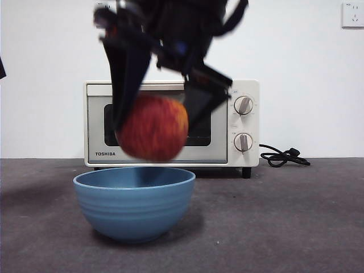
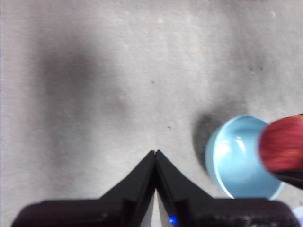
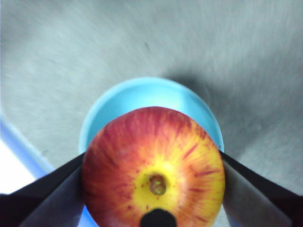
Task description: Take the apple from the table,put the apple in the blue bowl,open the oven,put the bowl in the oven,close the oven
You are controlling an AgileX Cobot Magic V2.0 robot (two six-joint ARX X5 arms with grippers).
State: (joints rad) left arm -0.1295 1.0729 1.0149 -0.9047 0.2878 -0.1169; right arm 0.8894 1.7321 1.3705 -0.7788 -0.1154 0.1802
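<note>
On the grey counter (image 1: pixel 296 227), before the oven (image 1: pixel 170 122), the right pincer (image 1: pixel 156 122) grips the apple (image 1: pixel 152 128) directly above the blue bowl (image 1: pixel 134 205), not yet inside; left pincer (image 2: pixel 155 153) waits closed, farther off.

The apple (image 1: pixel 152 127), red with yellow-orange streaks, hangs pinched between the right gripper's (image 3: pixel 154 189) two black jaws, its yellow stem hollow facing the wrist. Directly beneath the gripper the blue bowl (image 1: pixel 134 206) stands upright and empty on the dark grey table (image 1: pixel 284 222). Behind both, the cream oven (image 1: pixel 170 122) stands with its door shut.
</note>
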